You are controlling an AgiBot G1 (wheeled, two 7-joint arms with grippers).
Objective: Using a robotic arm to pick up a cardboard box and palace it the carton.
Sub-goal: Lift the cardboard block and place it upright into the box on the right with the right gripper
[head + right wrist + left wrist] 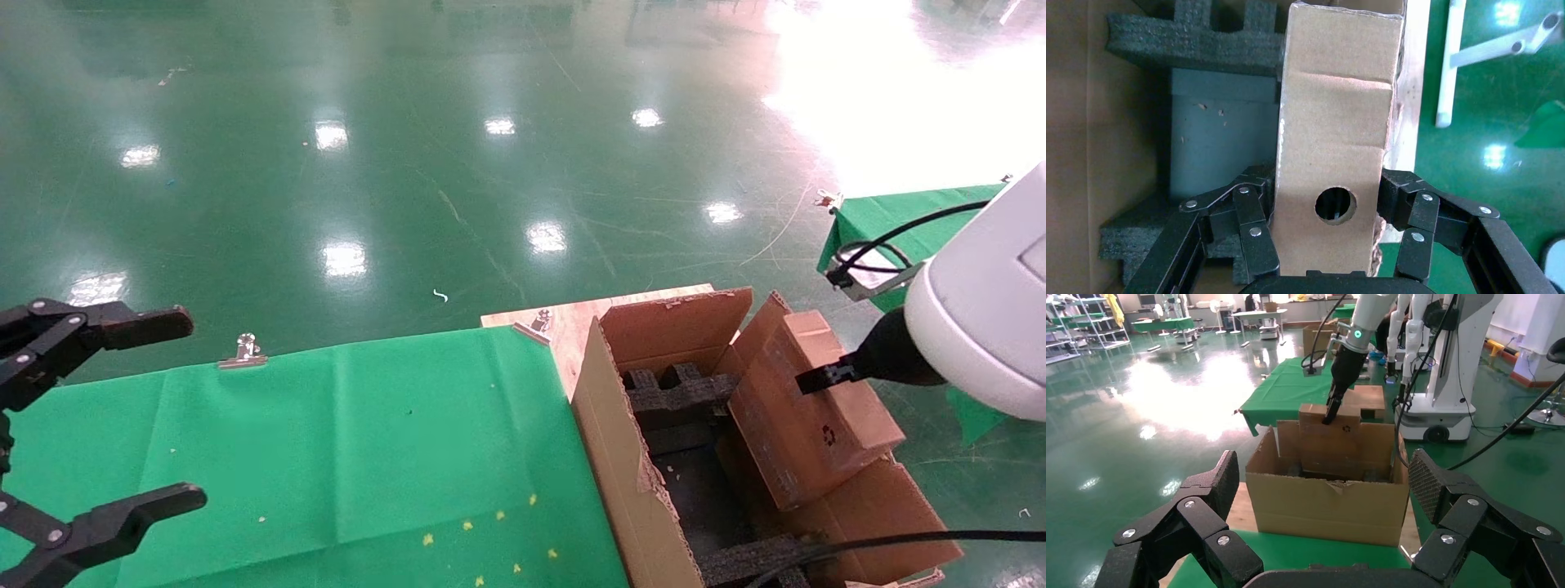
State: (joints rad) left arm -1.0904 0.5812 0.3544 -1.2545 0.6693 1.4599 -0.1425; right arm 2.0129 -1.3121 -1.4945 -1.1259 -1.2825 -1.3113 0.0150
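Note:
My right gripper (809,382), on the glossy white robotic arm (981,310), is shut on the small brown cardboard box (817,408) and holds it tilted over the right side of the open carton (621,457). In the right wrist view the jaws (1330,184) clamp the box (1333,110) on both sides, round hole towards the camera, above the black foam inserts (1193,43). The left wrist view shows the carton (1327,508), the box (1330,438) and the right arm (1364,324) beyond. My left gripper (163,412) is open and empty over the green cloth.
The green cloth table (327,441) has a metal clip (243,351) at its far edge. The carton stands on a wooden board (572,322). Another green-covered table (882,220) lies at the right. A second robot base (1444,367) stands behind the carton.

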